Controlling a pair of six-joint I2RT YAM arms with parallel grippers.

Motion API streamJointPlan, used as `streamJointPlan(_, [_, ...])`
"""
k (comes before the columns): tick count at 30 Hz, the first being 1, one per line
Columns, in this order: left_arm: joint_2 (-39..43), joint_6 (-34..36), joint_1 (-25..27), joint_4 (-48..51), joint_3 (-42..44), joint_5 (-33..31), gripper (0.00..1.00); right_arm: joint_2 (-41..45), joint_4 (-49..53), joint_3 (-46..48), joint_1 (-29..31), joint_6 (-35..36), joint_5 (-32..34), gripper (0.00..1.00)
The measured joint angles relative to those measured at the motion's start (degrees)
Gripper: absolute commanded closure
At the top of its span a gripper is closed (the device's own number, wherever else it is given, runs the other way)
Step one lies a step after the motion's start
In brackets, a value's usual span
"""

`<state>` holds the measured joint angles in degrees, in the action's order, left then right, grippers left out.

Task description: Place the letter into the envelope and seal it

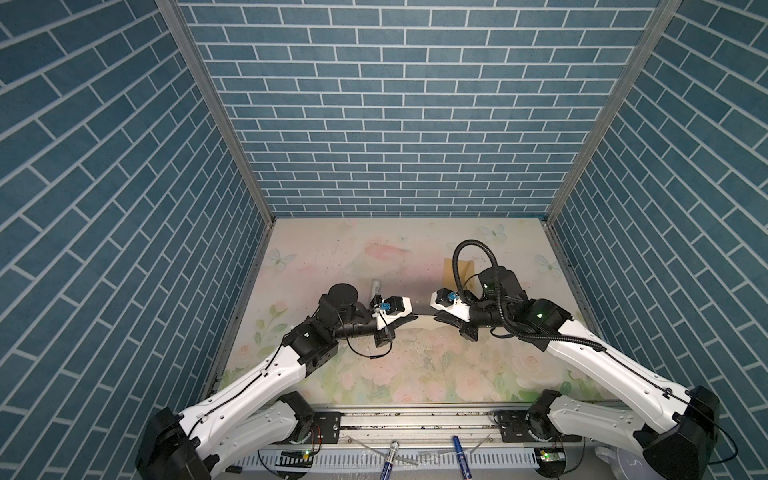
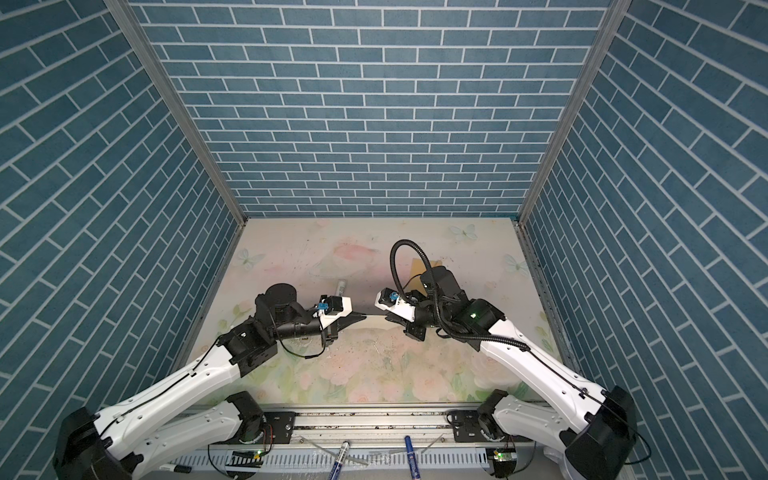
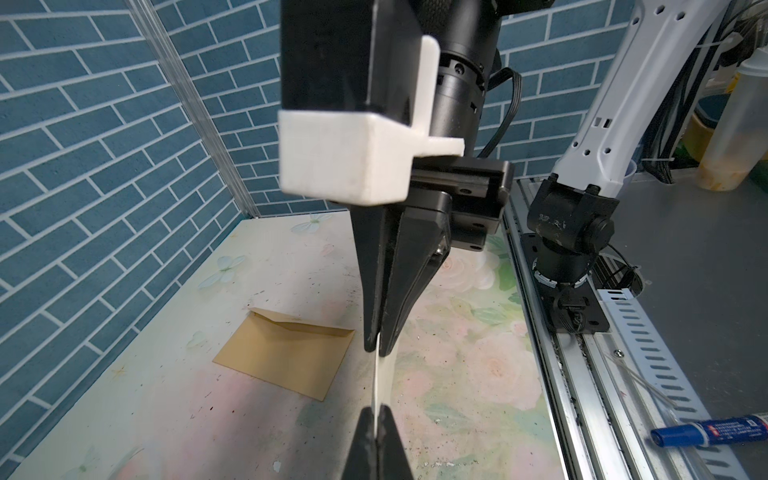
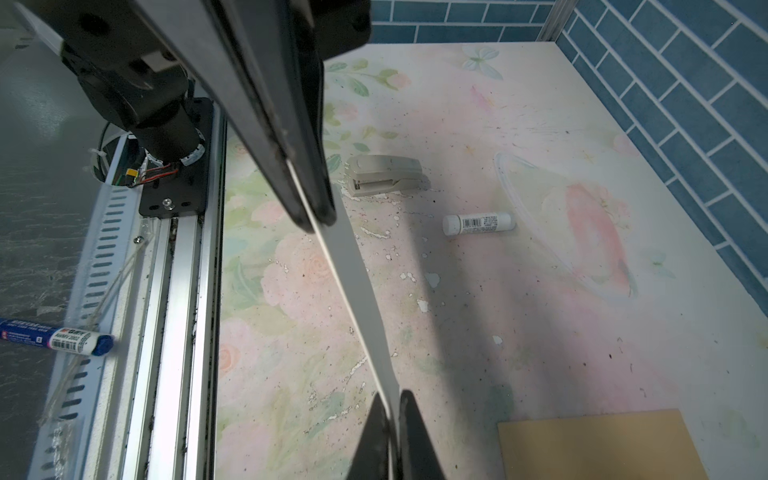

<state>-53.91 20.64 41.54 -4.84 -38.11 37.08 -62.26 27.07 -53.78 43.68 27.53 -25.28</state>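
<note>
We start at the left, where the left arm (image 1: 266, 370) reaches in over the flowered table (image 1: 316, 249). A white glue stick (image 1: 376, 286) lies on the table just beyond its wrist. The right wrist view shows a pale stapler (image 4: 386, 174) lying near that glue stick, the two apart. The left hand (image 1: 414, 318) points toward the middle, clamped on one end of the letter (image 1: 426, 316). In the left wrist view we see the thin sheet pinched between its black fingertips (image 3: 365, 432). The letter hangs in the air above the table. It is edge-on in both top views, a thin pale line bridging the short gap between the two hands, and in the right wrist view it is a narrow cream strip with a slight bow. The right hand (image 1: 437, 319) meets it from the other side, its fingers flanking the sheet's other end with a thin slit between them. We cannot tell whether they press the paper or only bracket it. Further right and toward the back wall, the tan envelope (image 1: 466, 268) lies flat on the table, well apart from the letter. In the top views it is partly hidden by the right arm (image 1: 582, 345), while the left wrist view shows it in plain sight.
</note>
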Motion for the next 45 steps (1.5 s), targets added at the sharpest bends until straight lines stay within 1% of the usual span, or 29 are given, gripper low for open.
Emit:
streamJointPlan(4, [0.7, 0.2, 0.0, 0.0, 0.2, -0.1, 1.0, 0.0, 1.6, 0.5, -0.1, 0.0, 2.0, 0.88])
streamJointPlan(9, [0.8, 0.5, 0.0, 0.1, 0.2, -0.2, 1.0, 0.0, 2.2, 0.7, -0.1, -0.1, 2.7, 0.99])
streamJointPlan(11, [0.8, 0.6, 0.0, 0.1, 0.2, -0.2, 1.0, 0.0, 2.3, 0.7, -0.1, 0.0, 2.7, 1.0])
streamJointPlan(17, [0.9, 0.6, 0.0, 0.0, 0.4, -0.6, 1.0, 0.0, 2.3, 0.7, -0.1, 0.0, 2.8, 1.0])
streamJointPlan(18, [1.0, 0.6, 0.0, -0.1, 0.5, -0.9, 1.0, 0.0, 2.3, 0.7, -0.1, 0.0, 2.9, 0.99])
streamJointPlan(20, [1.3, 0.6, 0.1, -0.3, 0.8, -1.5, 1.0, 0.2, 2.2, 0.9, -0.1, 0.0, 3.0, 0.93])
streamJointPlan(23, [2.1, 0.7, 0.2, -0.6, 1.5, -2.4, 1.0, 1.0, 2.4, 1.4, -0.1, 0.0, 4.2, 0.91])
streamJointPlan(27, [2.6, 0.7, 0.1, -0.6, 1.8, -3.1, 1.0, 1.5, 2.8, 2.0, -0.2, 0.0, 5.7, 0.91])
streamJointPlan(29, [2.6, 0.7, 0.1, -0.7, 1.8, -3.3, 1.0, 1.5, 3.0, 2.0, -0.2, 0.1, 6.0, 0.98])
streamJointPlan(30, [2.6, 0.6, 0.1, -0.7, 1.8, -3.4, 1.0, 1.5, 3.0, 2.0, -0.2, 0.2, 6.1, 0.99])
streamJointPlan(33, [2.6, 0.6, 0.1, -0.7, 1.8, -3.5, 1.0, 1.5, 3.0, 2.0, -0.2, 0.0, 6.2, 1.0])
streamJointPlan(34, [2.6, 0.6, 0.1, -0.7, 1.9, -3.5, 1.0, 1.6, 3.0, 2.0, -0.2, 0.0, 6.2, 0.97])
streamJointPlan(36, [2.6, 0.3, 0.1, -1.4, 2.1, -4.1, 1.0, 1.7, 2.9, 2.1, -0.2, -0.2, 6.6, 0.88])
streamJointPlan(37, [2.6, 0.0, 0.1, -1.8, 2.3, -4.7, 1.0, 1.9, 2.6, 2.2, -0.2, -0.2, 7.1, 0.85])
streamJointPlan(38, [2.7, -0.5, 0.1, -2.6, 2.8, -5.8, 1.0, 2.3, 2.3, 2.4, -0.2, -0.5, 7.8, 0.8])
streamJointPlan(40, [3.2, -2.1, 0.1, -4.6, 4.0, -9.2, 1.0, 3.1, 0.7, 3.1, -0.3, -1.8, 10.1, 0.73])
streamJointPlan(42, [3.9, -4.6, 0.1, -6.4, 5.3, -13.9, 1.0, 4.2, -1.8, 4.1, -0.3, -4.0, 13.5, 0.5])
streamJointPlan(44, [4.5, -7.8, 0.1, -7.6, 5.9, -19.3, 1.0, 4.7, -4.8, 5.1, -0.7, -7.1, 18.1, 0.43])
streamJointPlan(45, [4.6, -9.5, 0.1, -8.0, 6.0, -21.9, 1.0, 4.7, -6.0, 5.4, -1.0, -8.8, 20.9, 0.36])
